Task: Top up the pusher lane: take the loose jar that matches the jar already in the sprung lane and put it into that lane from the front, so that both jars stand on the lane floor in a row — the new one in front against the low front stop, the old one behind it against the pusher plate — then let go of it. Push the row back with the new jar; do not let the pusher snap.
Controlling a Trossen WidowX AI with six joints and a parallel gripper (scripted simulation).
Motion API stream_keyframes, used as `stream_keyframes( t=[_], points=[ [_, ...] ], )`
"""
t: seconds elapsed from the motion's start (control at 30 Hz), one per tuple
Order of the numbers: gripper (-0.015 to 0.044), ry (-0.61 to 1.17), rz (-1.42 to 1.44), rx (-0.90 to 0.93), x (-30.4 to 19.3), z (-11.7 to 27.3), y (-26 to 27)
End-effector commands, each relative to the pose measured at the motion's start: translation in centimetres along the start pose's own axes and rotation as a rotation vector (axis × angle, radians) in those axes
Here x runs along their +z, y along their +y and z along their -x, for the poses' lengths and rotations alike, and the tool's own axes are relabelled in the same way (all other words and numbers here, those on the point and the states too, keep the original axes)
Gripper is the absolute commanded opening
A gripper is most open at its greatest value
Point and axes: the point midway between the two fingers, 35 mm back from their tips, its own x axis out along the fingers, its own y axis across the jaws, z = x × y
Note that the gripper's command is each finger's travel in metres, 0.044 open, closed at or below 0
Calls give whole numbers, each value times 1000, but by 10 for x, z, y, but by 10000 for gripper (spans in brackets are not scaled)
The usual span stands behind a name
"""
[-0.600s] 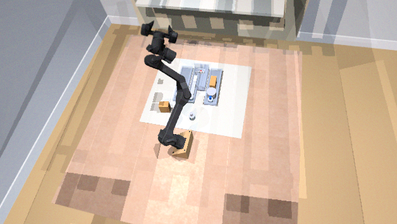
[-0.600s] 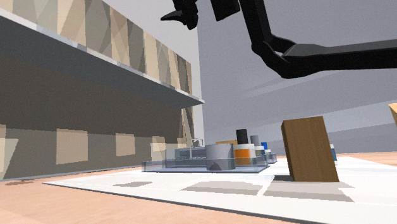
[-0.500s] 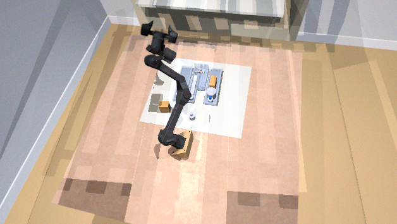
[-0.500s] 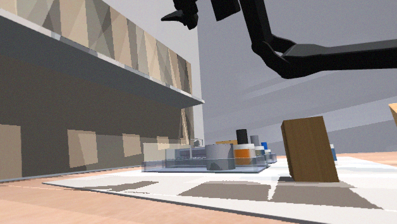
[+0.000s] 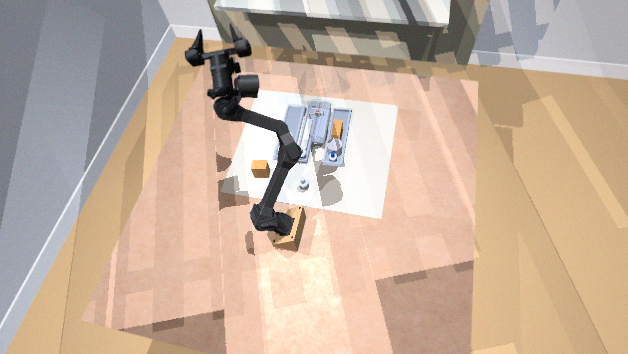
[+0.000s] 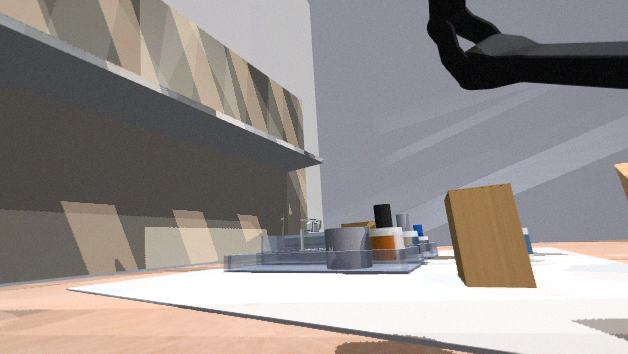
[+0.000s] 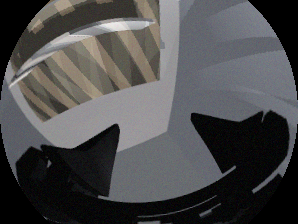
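A clear tray with three lanes [image 5: 315, 131] lies on the white mat. Its right lane holds an orange item [image 5: 337, 129] and, in front of it, a blue-capped jar [image 5: 332, 156]. A small grey-white loose jar [image 5: 303, 185] stands on the mat in front of the tray. In the low side view the tray [image 6: 330, 257] shows a grey cylinder [image 6: 348, 248] and an orange jar with a white lid [image 6: 385, 241]. My gripper [image 5: 218, 45] is raised high at the far left, fingers pointing up, open and empty, far from every jar. In the wrist view the spread fingers face the wall and shelf.
A wooden block [image 5: 260, 168] stands on the mat left of the tray; it also shows in the side view [image 6: 490, 237]. The arm's base [image 5: 270, 220] sits against a wooden stand [image 5: 292, 230]. A shelf unit [image 5: 335, 25] runs along the back wall.
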Motion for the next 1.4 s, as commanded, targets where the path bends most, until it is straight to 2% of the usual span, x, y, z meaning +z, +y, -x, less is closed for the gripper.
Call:
stream_keyframes(
  t=[0.0,0.33,0.5,0.63,0.83,1.03,1.2,1.37],
  points=[
    [440,118,162,-44,-39,21,-32],
    [440,482,737,-122,-122,102,-139],
    [440,661,1072,-159,-131,147,-209],
    [440,792,1349,-193,-117,178,-264],
    [440,957,1756,-259,-66,209,-337],
    [440,1072,2152,-366,14,218,-385],
    [440,1113,2480,-510,94,208,-398],
    [440,1099,2778,-716,176,189,-383]
  ],
)
